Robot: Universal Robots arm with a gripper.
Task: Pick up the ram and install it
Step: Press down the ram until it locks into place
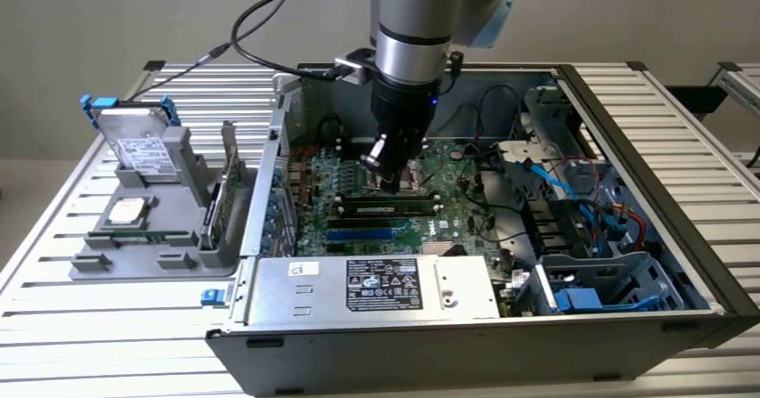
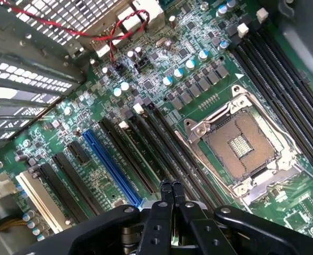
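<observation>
Ribbed aluminium slats make up the desk [image 1: 107,336], pale and grooved, under a plain grey wall. On it lies an open computer case [image 1: 665,327] of dark sheet metal, side panel off, its silver power supply [image 1: 368,287] boxed along the near edge with a black label on top.

I hang straight down into the case on my round, brushed-metal arm, black cables looping off behind it. My end effector [image 1: 390,177] hovers just above the green motherboard [image 1: 356,171], and its two slim black fingers [image 2: 165,192] are pressed together with nothing between them.

The ram [image 1: 383,207] is a long, thin green stick. It sits upright in one of the black slots near the middle of the board, just below my fingertips in the exterior view. I cannot tell whether it is fully latched. Beside it run more long black slots and a blue slot [image 2: 109,166]. The square steel-framed socket [image 2: 241,143] lies bare, gold contacts showing, with small blue-topped capacitors [image 2: 184,68] clustered nearby.

Blue and red cables tangle by the drive bays at the exterior view's right. At its left, a grey moulded holder [image 1: 178,211] carries a silver hard drive [image 1: 141,149] leaning upright and a green card [image 1: 223,198] on edge.
</observation>
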